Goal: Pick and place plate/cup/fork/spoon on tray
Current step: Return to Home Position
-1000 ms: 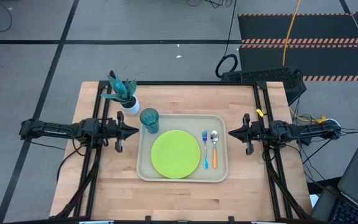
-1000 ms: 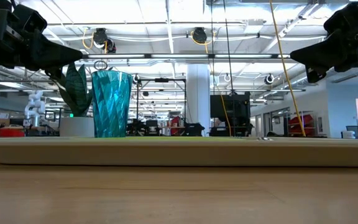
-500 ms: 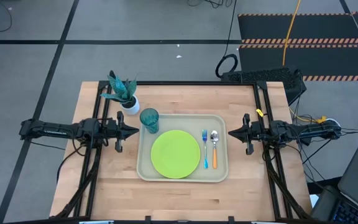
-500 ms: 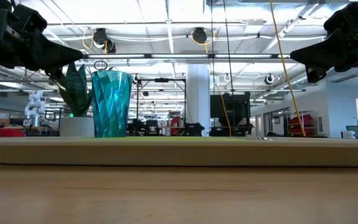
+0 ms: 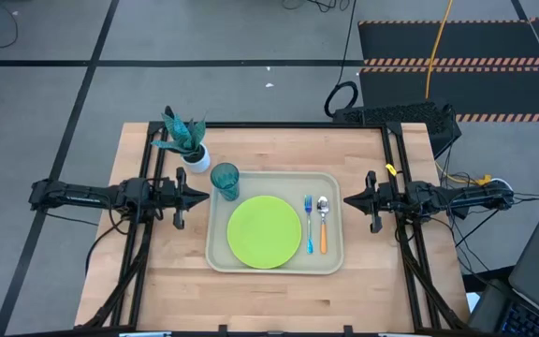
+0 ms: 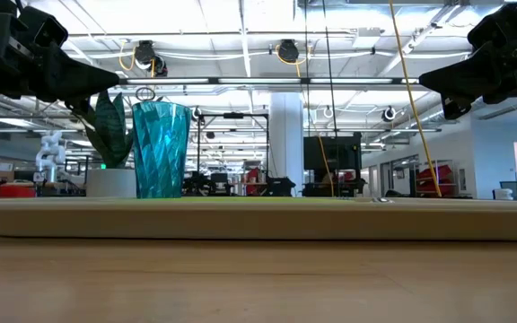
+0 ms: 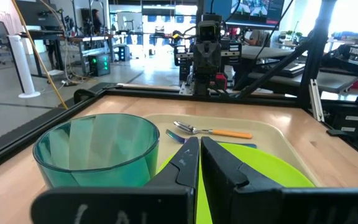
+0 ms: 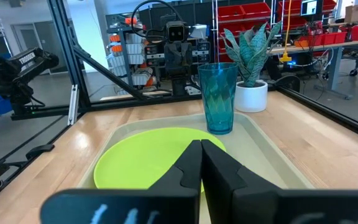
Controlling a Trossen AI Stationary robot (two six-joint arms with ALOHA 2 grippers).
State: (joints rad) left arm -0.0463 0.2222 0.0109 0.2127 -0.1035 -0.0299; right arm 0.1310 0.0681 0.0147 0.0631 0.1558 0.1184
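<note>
The beige tray (image 5: 221,258) lies at the table's middle. On it rest the lime-green plate (image 5: 264,232), the teal cup (image 5: 225,182) standing upright in the far left corner, the blue-handled fork (image 5: 309,225) and the orange-handled spoon (image 5: 323,225) side by side at its right. My left gripper (image 5: 206,197) hovers shut just left of the tray, pointing level at it. My right gripper (image 5: 345,198) hovers shut just right of the tray. Neither touches anything. In the left wrist view the cup (image 7: 98,149) is close before the fingers.
A white pot with a green plant (image 5: 187,142) stands beyond the tray's far left corner. Black frame rails (image 5: 399,187) run along the table's left and right sides. Bare wood lies at the near edge (image 5: 269,300) and the far edge.
</note>
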